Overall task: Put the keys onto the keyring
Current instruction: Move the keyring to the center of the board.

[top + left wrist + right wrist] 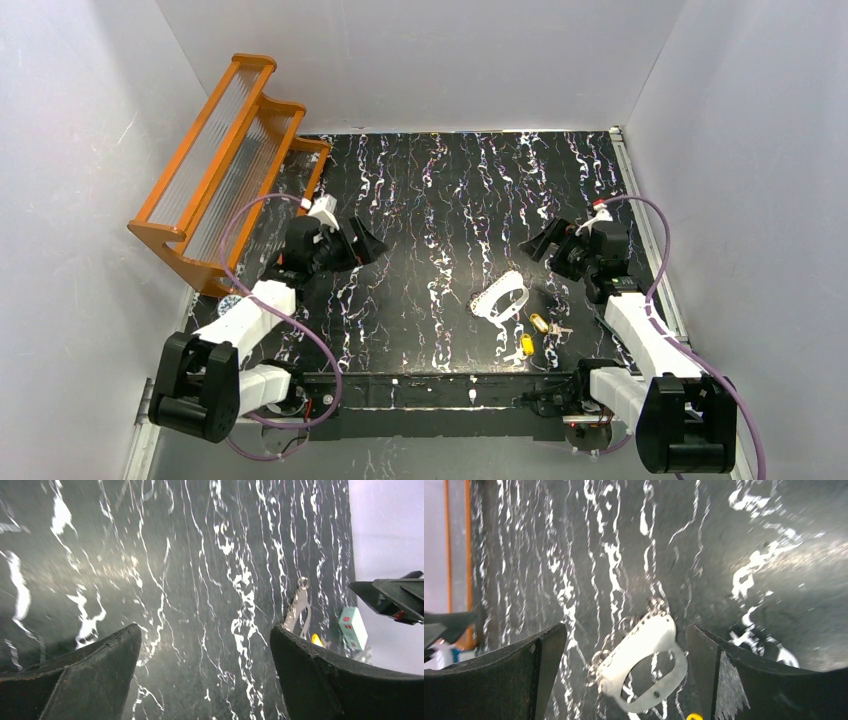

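Observation:
The whitish keyring (500, 297) lies flat on the black marbled table, right of centre. Two yellow-headed keys (539, 323) (527, 344) lie just in front of it, apart from it. My right gripper (535, 247) hovers open behind the keyring. In the right wrist view the keyring (649, 642) sits below and between the spread fingers of that gripper (626, 628), and a key's yellow head (694, 716) peeks in at the bottom edge. My left gripper (372, 245) is open over the left half of the table, empty (205, 630). Its view shows the keyring (298, 605) and one key (316, 640) far off.
An orange rack with ribbed clear panels (225, 165) leans at the back left corner. White walls enclose the table (450, 200) on three sides. The right gripper's fingers (395, 597) show at the right edge of the left wrist view.

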Tool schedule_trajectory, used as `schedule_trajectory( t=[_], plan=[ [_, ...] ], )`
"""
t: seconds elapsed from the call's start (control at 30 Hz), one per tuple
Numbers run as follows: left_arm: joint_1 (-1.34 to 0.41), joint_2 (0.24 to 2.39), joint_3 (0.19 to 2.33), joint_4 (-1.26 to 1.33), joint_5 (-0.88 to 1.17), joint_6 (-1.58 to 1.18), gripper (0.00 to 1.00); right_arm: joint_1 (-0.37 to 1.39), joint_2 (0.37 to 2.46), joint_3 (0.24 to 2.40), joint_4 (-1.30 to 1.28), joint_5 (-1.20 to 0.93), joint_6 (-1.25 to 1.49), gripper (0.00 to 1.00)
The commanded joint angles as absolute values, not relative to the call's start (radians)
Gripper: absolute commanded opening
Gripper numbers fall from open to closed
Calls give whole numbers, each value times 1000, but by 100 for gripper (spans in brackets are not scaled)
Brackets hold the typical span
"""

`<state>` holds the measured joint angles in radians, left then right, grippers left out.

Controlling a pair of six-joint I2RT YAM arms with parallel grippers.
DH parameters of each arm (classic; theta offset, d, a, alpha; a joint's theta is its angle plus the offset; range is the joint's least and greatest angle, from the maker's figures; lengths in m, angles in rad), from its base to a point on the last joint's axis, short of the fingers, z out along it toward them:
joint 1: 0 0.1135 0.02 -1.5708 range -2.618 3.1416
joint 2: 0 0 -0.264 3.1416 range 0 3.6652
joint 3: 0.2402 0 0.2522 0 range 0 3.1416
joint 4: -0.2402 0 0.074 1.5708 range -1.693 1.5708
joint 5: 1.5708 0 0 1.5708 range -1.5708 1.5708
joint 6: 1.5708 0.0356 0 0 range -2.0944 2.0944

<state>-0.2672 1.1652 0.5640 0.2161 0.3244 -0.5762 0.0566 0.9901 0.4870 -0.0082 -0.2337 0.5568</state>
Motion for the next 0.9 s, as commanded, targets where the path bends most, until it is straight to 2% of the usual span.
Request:
schedule_trajectory(
  t=[0.0, 0.13, 0.17, 0.23, 0.43, 0.63, 0.87],
  plan=[
    [-310, 1189, 466, 369, 434, -737, 98, 73, 980, 503, -122, -425, 632, 97],
    [-430, 1262, 449, 418, 358, -761, 95, 141, 960, 491, -187, -429, 668, 93],
    [-458, 1292, 452, 433, 353, -763, 87, 163, 964, 486, -192, -431, 676, 90],
    [-513, 1356, 463, 471, 346, -764, 82, 240, 989, 479, -205, -415, 695, 86],
    [-609, 1456, 515, 507, 294, -765, 81, 409, 1100, 484, -200, -263, 748, 85],
    [-620, 1423, 552, 517, 252, -753, 82, 424, 1191, 529, -200, -101, 691, 88],
    [-619, 1314, 540, 507, 205, -735, 84, 424, 1309, 589, -129, -66, 621, 89]
  ],
)
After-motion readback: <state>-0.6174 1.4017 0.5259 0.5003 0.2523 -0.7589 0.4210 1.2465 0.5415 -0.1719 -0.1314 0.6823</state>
